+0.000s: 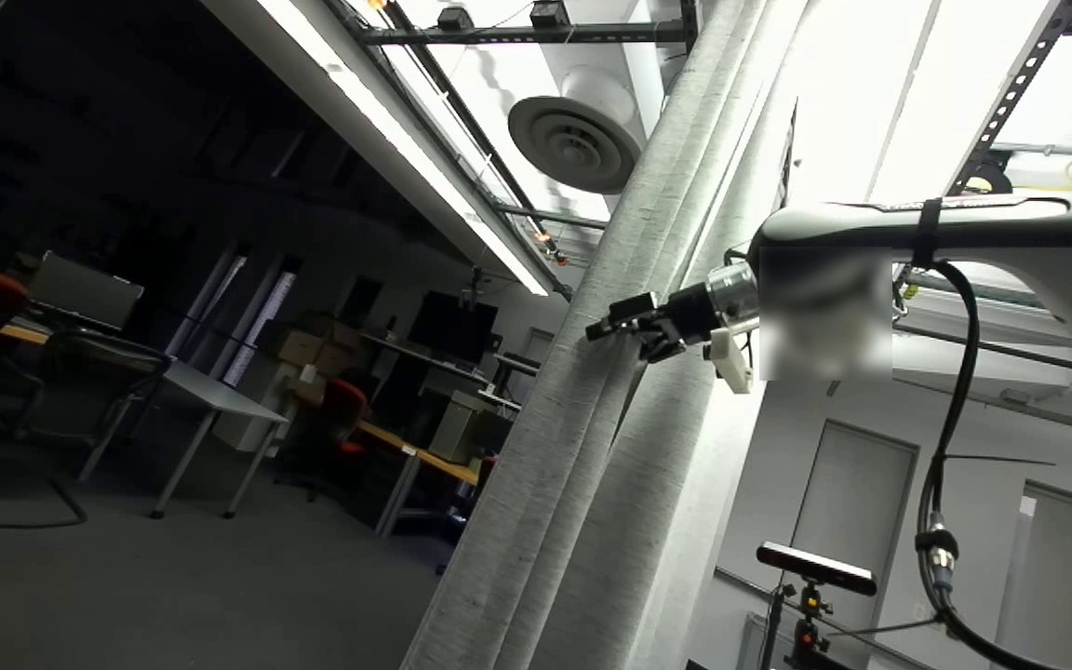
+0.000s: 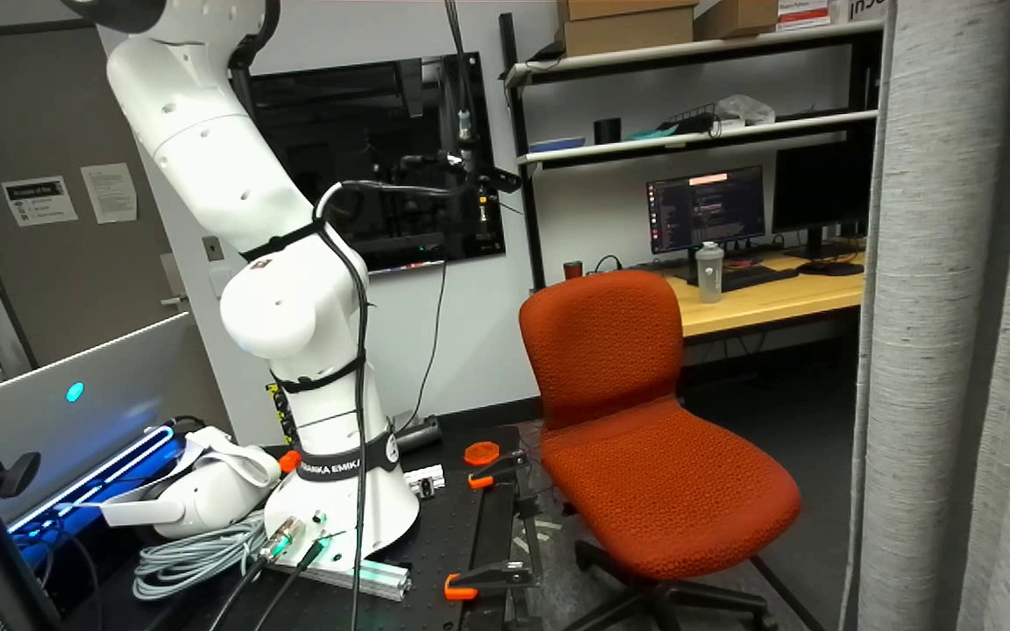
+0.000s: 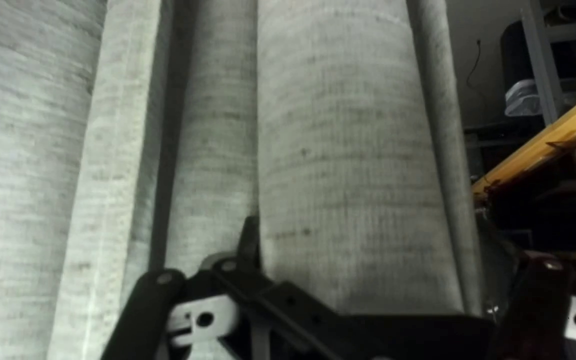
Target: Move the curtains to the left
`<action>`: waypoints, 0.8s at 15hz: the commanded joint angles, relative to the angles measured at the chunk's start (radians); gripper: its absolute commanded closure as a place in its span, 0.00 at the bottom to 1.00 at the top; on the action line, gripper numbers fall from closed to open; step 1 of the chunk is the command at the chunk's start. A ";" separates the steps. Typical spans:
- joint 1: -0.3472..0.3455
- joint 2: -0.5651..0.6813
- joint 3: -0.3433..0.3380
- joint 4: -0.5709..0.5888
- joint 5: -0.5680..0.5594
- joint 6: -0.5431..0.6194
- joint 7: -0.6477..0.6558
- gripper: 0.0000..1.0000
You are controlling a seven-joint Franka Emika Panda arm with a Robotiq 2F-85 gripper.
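Observation:
The curtains are tall pale grey-white fabric with long vertical folds. They hang across the middle of an exterior view [image 1: 555, 521], at the right edge in an exterior view [image 2: 935, 350], and fill most of the wrist view [image 3: 343, 150]. My gripper [image 1: 624, 337] is at the curtains, partway up their height. In the wrist view the gripper [image 3: 378, 260] is open. Its left finger lies in the crease left of a wide fold, and its right finger is dark and beyond the curtain's right edge. The fold lies between the fingers. The fingertips are partly hidden by fabric.
An orange chair [image 2: 619, 438] stands between the robot's base [image 2: 338, 499] and the curtains. A wooden desk [image 2: 759, 294] with monitors is behind it. A camera on a stand [image 1: 815, 568] is below the arm. A cable [image 1: 959, 391] hangs from the arm.

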 commanded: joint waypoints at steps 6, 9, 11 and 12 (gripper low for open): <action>0.050 0.074 -0.011 0.152 0.062 0.080 0.016 0.44; 0.044 0.102 -0.012 0.180 0.061 0.067 0.042 0.67; 0.044 0.119 -0.014 0.196 0.061 0.063 0.057 0.82; 0.046 0.127 -0.014 0.203 0.062 0.063 0.061 0.89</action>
